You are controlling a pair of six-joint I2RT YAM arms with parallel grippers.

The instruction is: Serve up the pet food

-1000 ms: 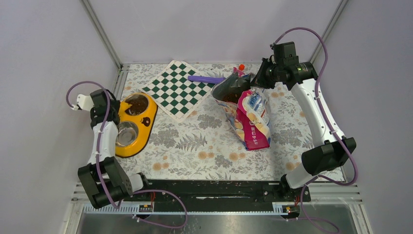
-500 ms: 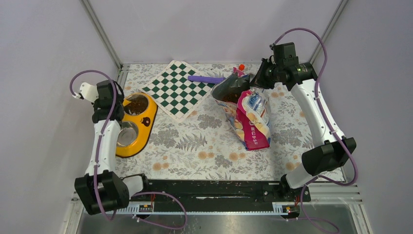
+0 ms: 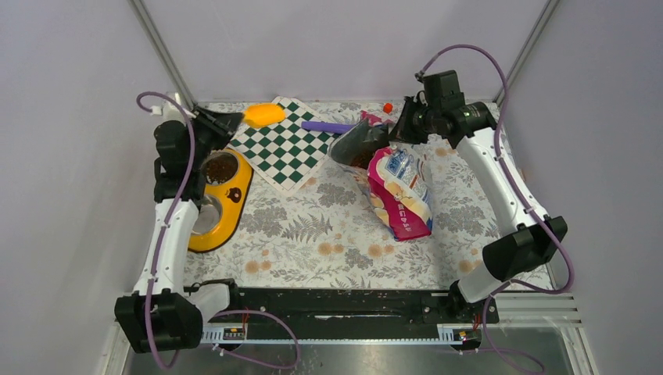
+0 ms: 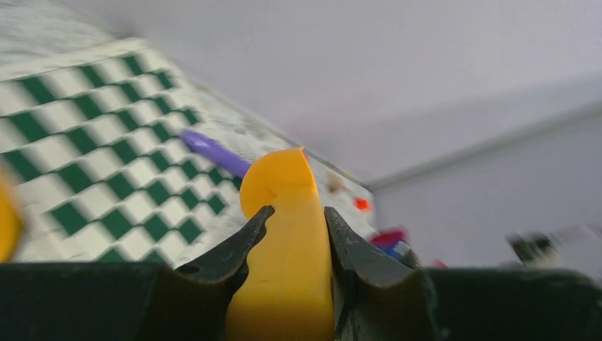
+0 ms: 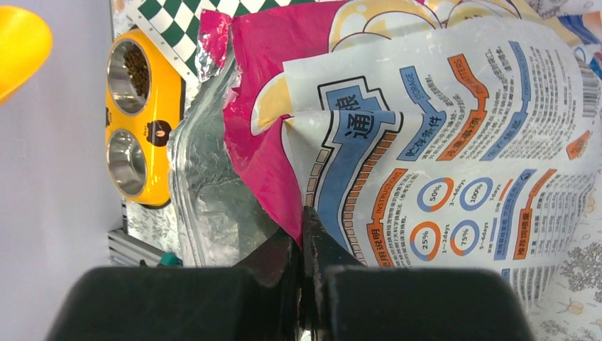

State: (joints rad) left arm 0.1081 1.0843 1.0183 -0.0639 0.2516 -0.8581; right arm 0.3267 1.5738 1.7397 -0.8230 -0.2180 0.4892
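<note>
The pet food bag (image 3: 400, 197), pink and blue, lies at the right of the table with its torn mouth lifted. Dark kibble (image 3: 358, 156) shows inside the foil mouth. My right gripper (image 3: 399, 129) is shut on the bag's upper edge; in the right wrist view its jaws (image 5: 307, 213) pinch the pink film of the bag (image 5: 440, 142). My left gripper (image 3: 227, 121) is shut on the handle of an orange scoop (image 3: 264, 115), held in the air over the mat's far left corner. In the left wrist view the scoop (image 4: 284, 241) sits between the jaws of the left gripper (image 4: 294, 213).
A yellow double-bowl feeder (image 3: 234, 205) lies at the left; its far bowl (image 3: 221, 168) holds kibble, its near bowl (image 3: 205, 217) is bare steel. A green-and-white checkered mat (image 3: 285, 144), a purple stick (image 3: 328, 126) and a small red object (image 3: 387, 107) lie at the back.
My left arm rose from beside the feeder and swung toward the back, bringing the scoop into view over the mat. My right gripper shifted left, pulling the bag's mouth with it.
</note>
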